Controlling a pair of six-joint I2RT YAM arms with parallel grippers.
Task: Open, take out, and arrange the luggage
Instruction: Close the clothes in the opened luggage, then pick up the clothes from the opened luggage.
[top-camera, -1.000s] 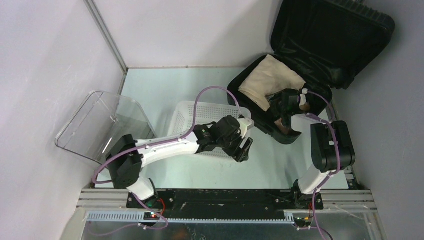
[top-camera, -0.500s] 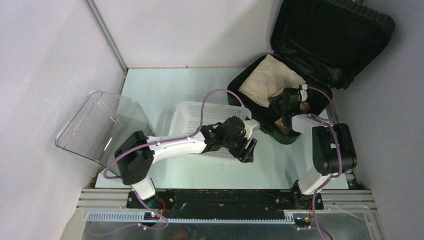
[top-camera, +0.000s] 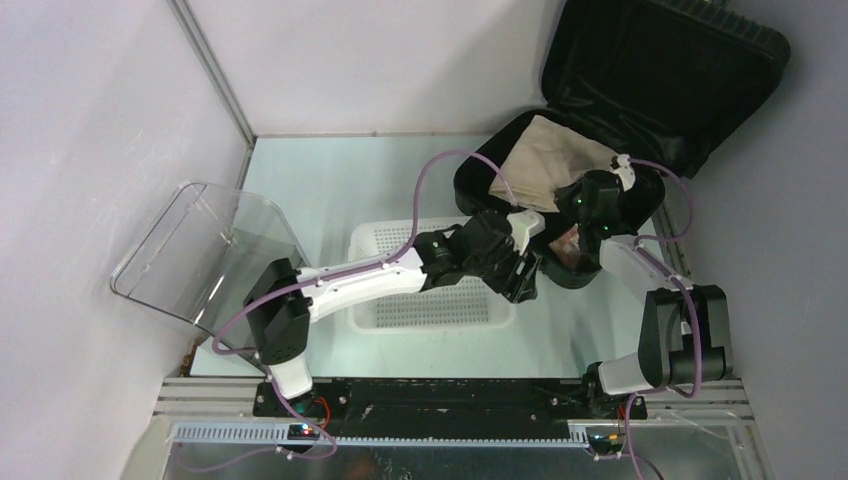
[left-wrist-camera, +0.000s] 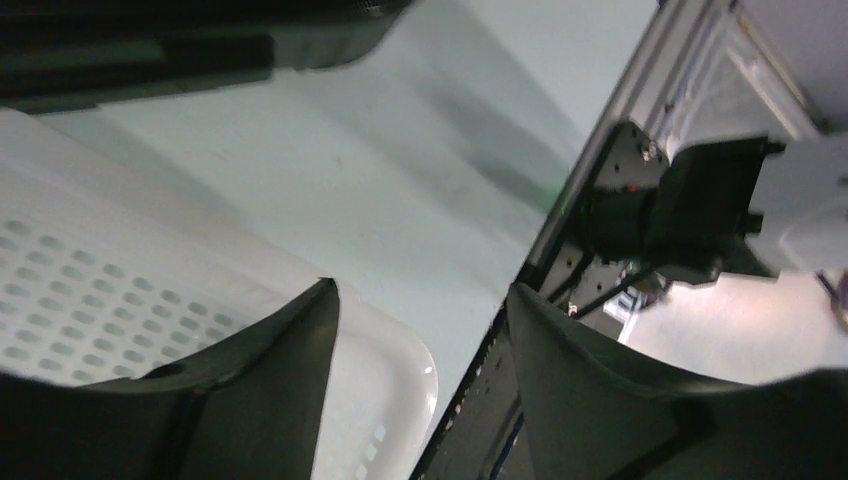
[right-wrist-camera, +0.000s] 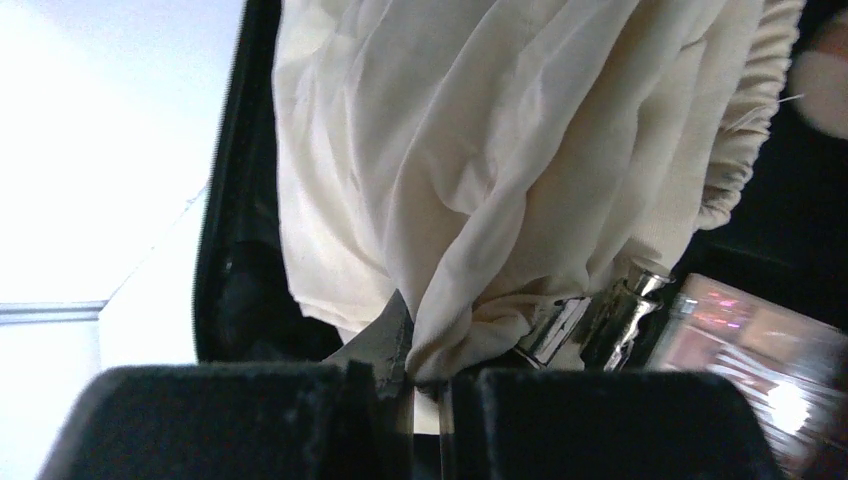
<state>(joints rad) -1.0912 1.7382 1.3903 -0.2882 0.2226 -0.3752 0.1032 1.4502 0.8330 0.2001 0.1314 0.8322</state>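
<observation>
Looking far right, we see the luggage (top-camera: 680, 70) open on the worktop (top-camera: 330, 170), yes?

Yes. Our right tool (right-wrist-camera: 425, 390) pinches the cream cloth (right-wrist-camera: 480, 150) inside; our left tool (left-wrist-camera: 420, 330) gapes wide, seemingly above the basket (left-wrist-camera: 80, 300).

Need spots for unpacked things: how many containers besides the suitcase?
2: white basket beneath the left arm; clear bin at far left. Smaller ones may be hidden.

The luggage (top-camera: 665, 75) lies on the bench (top-camera: 330, 175). A cloth (top-camera: 550, 160) lies inside it, a basket (top-camera: 430, 305) sits just left and nearer, and a clear bin stands far left.
</observation>
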